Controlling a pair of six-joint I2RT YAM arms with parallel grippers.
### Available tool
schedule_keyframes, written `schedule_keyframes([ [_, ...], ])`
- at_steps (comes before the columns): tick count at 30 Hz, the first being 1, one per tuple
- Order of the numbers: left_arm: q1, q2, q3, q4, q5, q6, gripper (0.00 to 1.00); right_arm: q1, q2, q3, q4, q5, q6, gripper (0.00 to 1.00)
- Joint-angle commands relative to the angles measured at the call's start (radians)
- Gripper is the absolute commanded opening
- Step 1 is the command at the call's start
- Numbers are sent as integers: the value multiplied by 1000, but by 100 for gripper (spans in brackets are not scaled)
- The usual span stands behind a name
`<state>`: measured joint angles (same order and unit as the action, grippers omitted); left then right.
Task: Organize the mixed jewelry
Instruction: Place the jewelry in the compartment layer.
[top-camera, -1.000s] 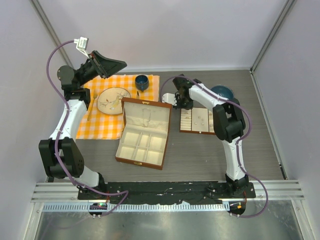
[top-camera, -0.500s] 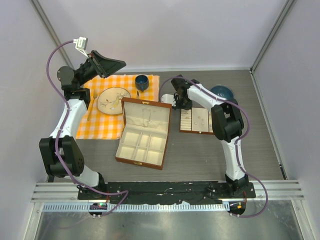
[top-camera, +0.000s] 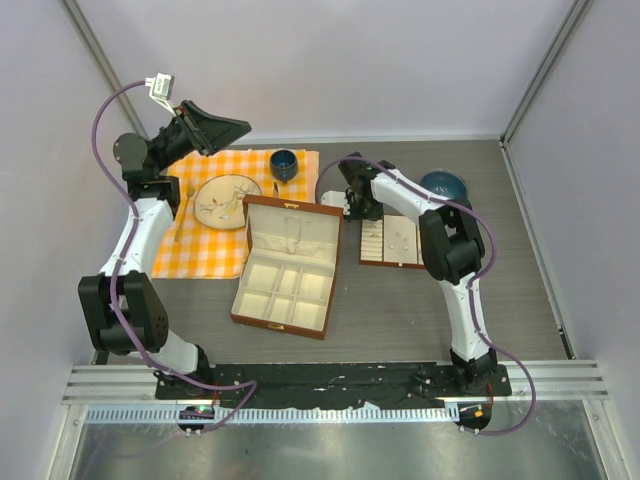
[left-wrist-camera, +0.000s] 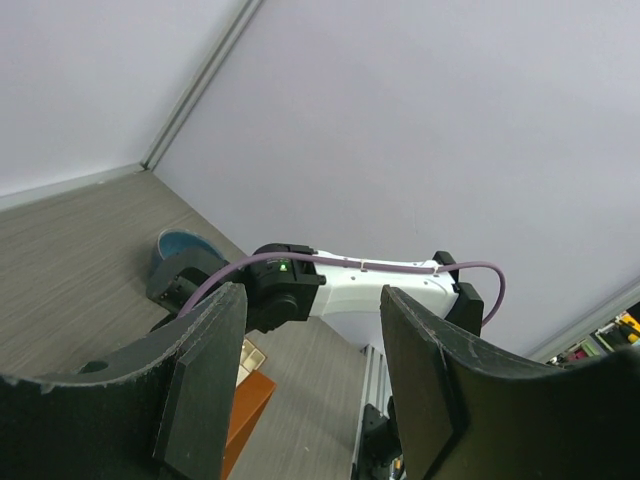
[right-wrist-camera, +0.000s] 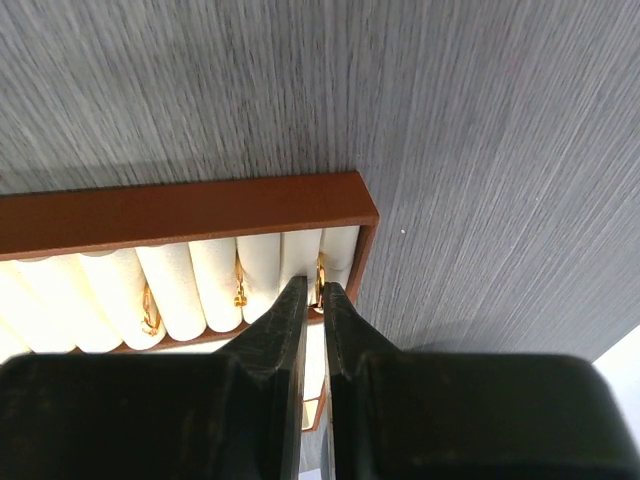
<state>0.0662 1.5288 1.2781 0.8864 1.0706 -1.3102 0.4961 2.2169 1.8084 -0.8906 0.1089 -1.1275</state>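
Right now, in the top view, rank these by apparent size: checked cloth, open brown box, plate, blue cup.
1. checked cloth, though the box covers part of it
2. open brown box
3. plate
4. blue cup

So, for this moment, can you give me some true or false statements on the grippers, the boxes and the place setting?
1. The left gripper is open and holds nothing. True.
2. The big jewelry box is closed. False: its lid stands open.
3. The right gripper has a gold ring between its tips at the end slot of the ring tray. True.
4. The plate sits on bare table. False: it lies on the checkered cloth.
5. That ring is the only one in the tray. False: two more sit in other slots.
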Motion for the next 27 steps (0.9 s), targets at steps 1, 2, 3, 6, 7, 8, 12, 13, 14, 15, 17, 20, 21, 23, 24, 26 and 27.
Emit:
schedule_keyframes([
  [1, 7, 2, -2, 59, 5, -12, 60, 6, 38, -1, 5, -25, -8, 1],
  [2, 7, 4, -2, 62, 5, -14, 60, 7, 41, -4, 7, -25, -8, 1],
  [3, 9, 5, 0, 63, 5, -15, 60, 7, 43, -4, 7, -25, -8, 1],
  [6, 9, 7, 0, 69, 5, -21, 60, 12, 49, -7, 5, -26, -5, 1],
  [7, 9, 7, -2, 71, 5, -21, 60, 13, 53, -9, 5, -26, -5, 1],
  [8, 9, 7, -2, 72, 6, -21, 60, 16, 53, -9, 7, -29, -3, 1],
  [12, 11, 4, -8, 74, 6, -21, 60, 24, 72, -11, 15, -29, 3, 1],
  [13, 11, 4, -6, 75, 6, -23, 60, 25, 73, -9, 19, -26, 3, 1],
  [14, 11, 5, -6, 75, 5, -23, 60, 25, 76, -6, 22, -28, 3, 1],
  [15, 12, 5, -6, 77, 6, -24, 60, 25, 82, -4, 24, -28, 6, 1],
  [17, 12, 5, -6, 80, 6, -27, 60, 25, 86, -1, 25, -29, 8, 1],
  [20, 12, 5, -10, 83, 6, -29, 60, 25, 93, -1, 28, -32, 9, 1],
  [21, 14, 7, -10, 85, 6, -31, 60, 25, 95, 0, 28, -31, 14, 1],
  [23, 14, 5, -13, 88, 6, -31, 60, 27, 102, -1, 30, -35, 17, 1],
  [24, 14, 5, -13, 89, 5, -34, 60, 27, 102, -4, 32, -32, 20, 1],
  [26, 14, 7, -13, 91, 6, -34, 60, 29, 101, -7, 35, -32, 20, 1],
  [27, 15, 8, -11, 92, 6, -35, 60, 29, 99, -9, 35, -31, 23, 1],
])
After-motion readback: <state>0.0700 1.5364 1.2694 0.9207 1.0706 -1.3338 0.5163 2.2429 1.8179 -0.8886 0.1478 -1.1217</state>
